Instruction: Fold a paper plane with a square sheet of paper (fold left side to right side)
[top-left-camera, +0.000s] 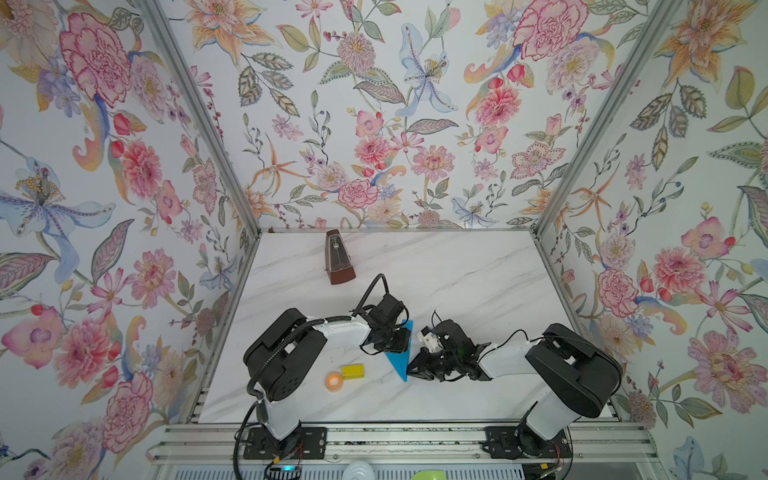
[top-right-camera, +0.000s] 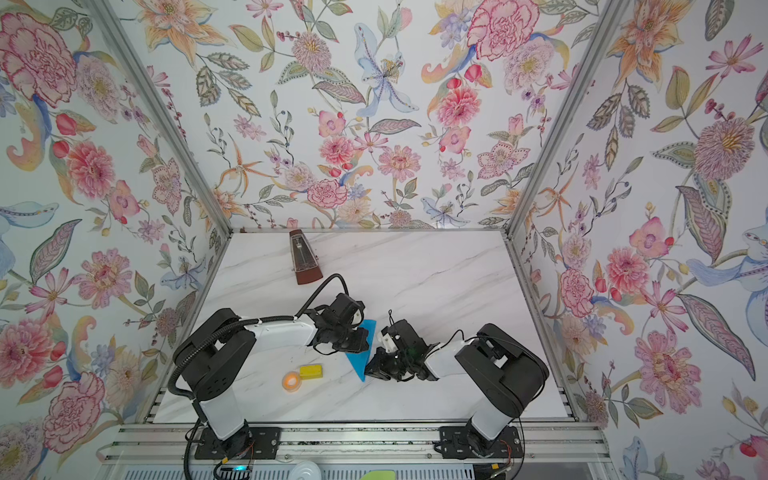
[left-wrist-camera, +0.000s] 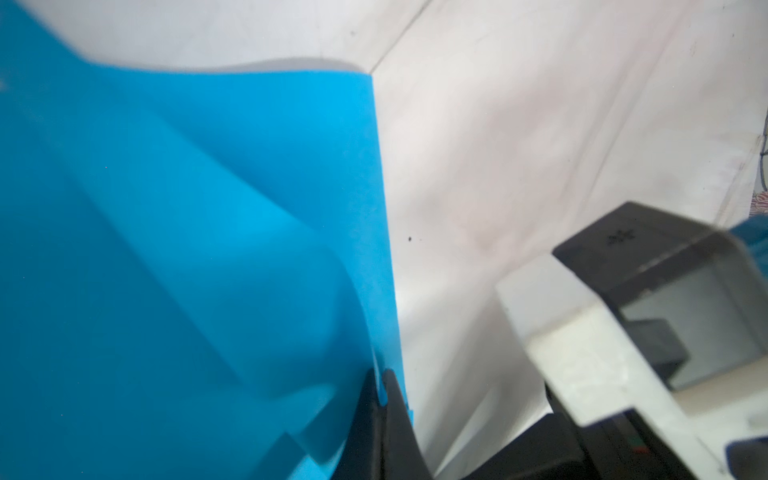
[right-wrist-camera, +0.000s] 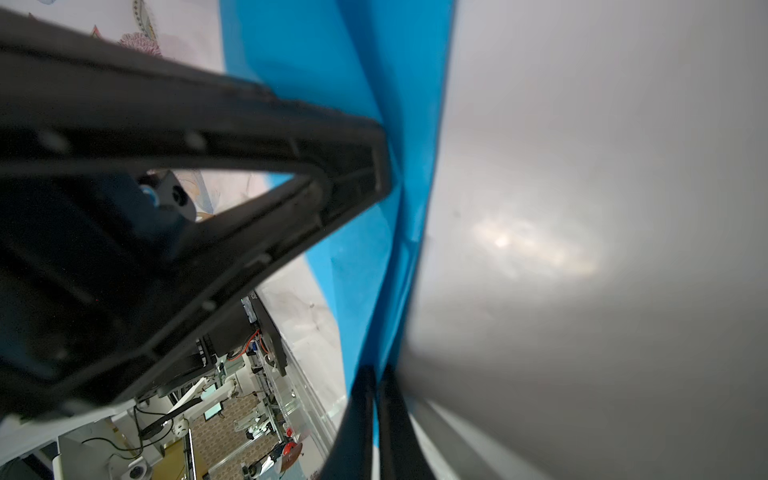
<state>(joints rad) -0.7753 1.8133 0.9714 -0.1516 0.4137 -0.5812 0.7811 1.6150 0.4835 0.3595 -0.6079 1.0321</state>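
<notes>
Centrally, left claw (left-wrist-camera: 380, 376) and right claw (right-wrist-camera: 377, 370) each clamp one paper plane's (top-left-camera: 399, 363) edge; bare tabletop (top-left-camera: 478, 270) spreads upper right.

Bright blue paper plane (top-left-camera: 398, 364), a narrow layered triangle, tip pointing nearward.

bright blue folded paper plane (top-left-camera: 400, 359) on white marble-look bench (top-left-camera: 478, 282), centre | left pincer (left-wrist-camera: 380, 390) at its right edge, right pincer (right-wrist-camera: 376, 386) at its front-right edge | small yellow block (top-left-camera: 352, 371) left of plane, round orange tape roll (top-left-camera: 333, 381) just front-left of block | brown pyramid metronome (top-left-camera: 338, 259) well behind, near back wall
</notes>
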